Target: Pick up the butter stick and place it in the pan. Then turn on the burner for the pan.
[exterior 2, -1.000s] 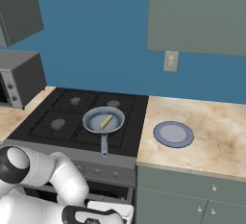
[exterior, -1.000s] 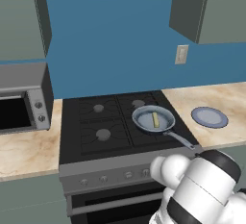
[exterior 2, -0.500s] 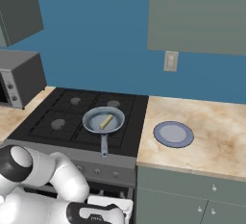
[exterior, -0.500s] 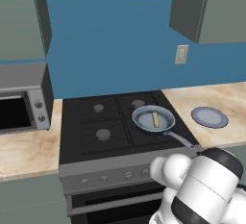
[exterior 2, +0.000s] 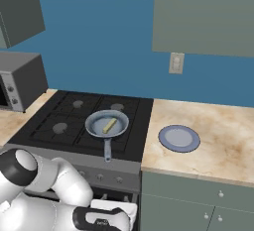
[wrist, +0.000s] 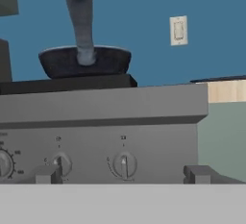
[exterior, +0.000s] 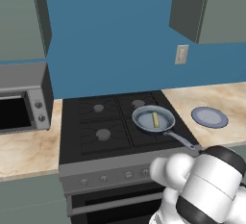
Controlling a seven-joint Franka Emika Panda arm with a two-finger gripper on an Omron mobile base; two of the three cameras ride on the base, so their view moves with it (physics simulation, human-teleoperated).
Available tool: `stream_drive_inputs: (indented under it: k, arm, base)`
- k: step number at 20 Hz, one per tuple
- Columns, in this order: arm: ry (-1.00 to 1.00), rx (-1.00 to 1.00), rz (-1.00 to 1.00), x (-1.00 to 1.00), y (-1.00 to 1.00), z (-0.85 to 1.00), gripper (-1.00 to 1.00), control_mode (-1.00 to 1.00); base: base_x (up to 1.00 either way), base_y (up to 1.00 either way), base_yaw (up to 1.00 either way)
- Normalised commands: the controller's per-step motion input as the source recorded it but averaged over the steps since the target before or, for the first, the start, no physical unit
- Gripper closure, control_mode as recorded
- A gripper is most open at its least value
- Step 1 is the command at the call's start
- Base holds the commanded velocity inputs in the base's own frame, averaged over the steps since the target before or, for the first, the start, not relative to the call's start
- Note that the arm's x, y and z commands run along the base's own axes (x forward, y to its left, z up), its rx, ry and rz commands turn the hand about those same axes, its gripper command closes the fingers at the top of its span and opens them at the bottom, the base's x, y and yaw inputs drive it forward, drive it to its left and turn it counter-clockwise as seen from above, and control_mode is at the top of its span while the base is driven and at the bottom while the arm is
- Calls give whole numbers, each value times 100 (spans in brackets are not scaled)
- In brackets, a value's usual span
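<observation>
Pan: the pan sits on the front right burner of the black stovetop, its long handle pointing toward the front edge.
In the pan: the butter stick lies flat near the middle.
Plate: a blue-grey plate rests on the counter to the right of the stove, nothing on it.
Gripper: the gripper is low before the stove's knobs, jaws spread wide, holding nothing.
Microwave: a microwave stands on the counter to the left.
</observation>
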Motion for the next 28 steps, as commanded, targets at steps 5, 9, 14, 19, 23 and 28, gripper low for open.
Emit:
stream_drive_inputs:
  k: [5,9,14,19,23,28]
  arm:
    - [0,0,0,18,5,0,-100,-100]
    - [0,0,0,19,11,0,-100,-100]
    - [0,0,0,22,11,0,-100,-100]
    - [0,0,0,21,9,0,-100,-100]
    - [0,0,0,17,9,0,-100,-100]
    - [0,0,0,15,4,0,-100,-100]
  base:
    - [0,0,0]
    - [0,0,0]
    - [0,0,0]
    - [0,0,0]
    - [0,0,0]
    - [0,0,0]
